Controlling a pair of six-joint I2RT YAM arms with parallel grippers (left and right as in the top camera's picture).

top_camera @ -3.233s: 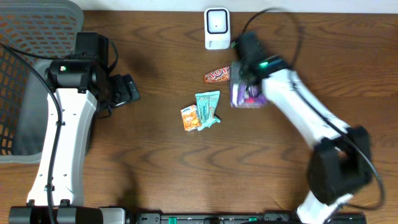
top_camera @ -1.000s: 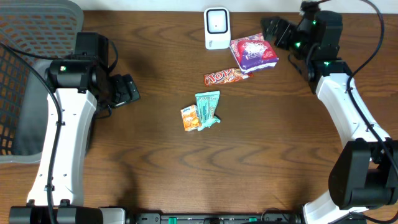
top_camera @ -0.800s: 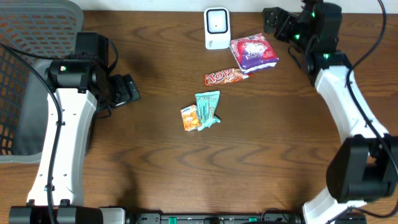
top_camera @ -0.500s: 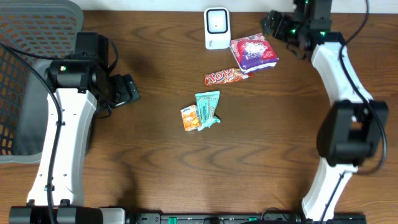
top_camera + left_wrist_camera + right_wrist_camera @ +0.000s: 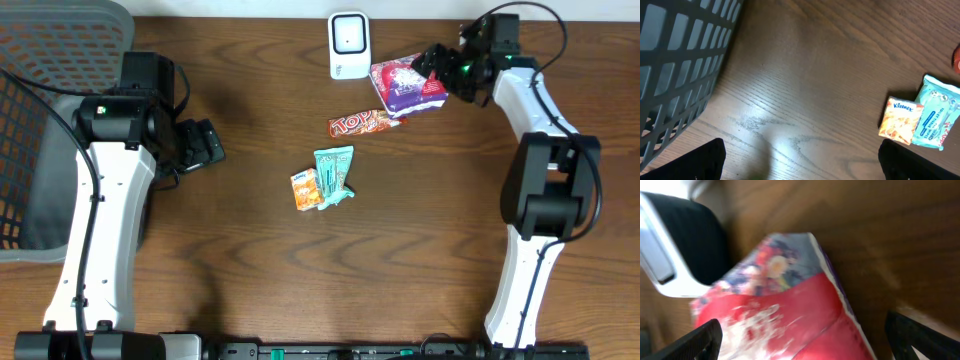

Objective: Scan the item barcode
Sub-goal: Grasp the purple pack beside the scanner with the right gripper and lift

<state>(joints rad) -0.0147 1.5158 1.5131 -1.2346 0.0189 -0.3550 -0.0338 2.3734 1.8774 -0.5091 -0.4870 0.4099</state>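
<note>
The pouch (image 5: 407, 85) lies just left of my right pincer (image 5: 438, 64), the scanner (image 5: 348, 44) beyond it, the candy bar (image 5: 362, 123) nearer me. Well right of my left pincer (image 5: 205, 145) sit the tissue pack (image 5: 306, 189) and wipes packet (image 5: 334, 172), side by side; the basket (image 5: 40, 60) is on its left.

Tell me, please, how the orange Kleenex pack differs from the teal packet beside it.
The Kleenex pack is orange and short; the teal packet is longer. The teal packet lies nearer the candy bar than the Kleenex pack. Both lie flat on the table, touching side by side.
</note>
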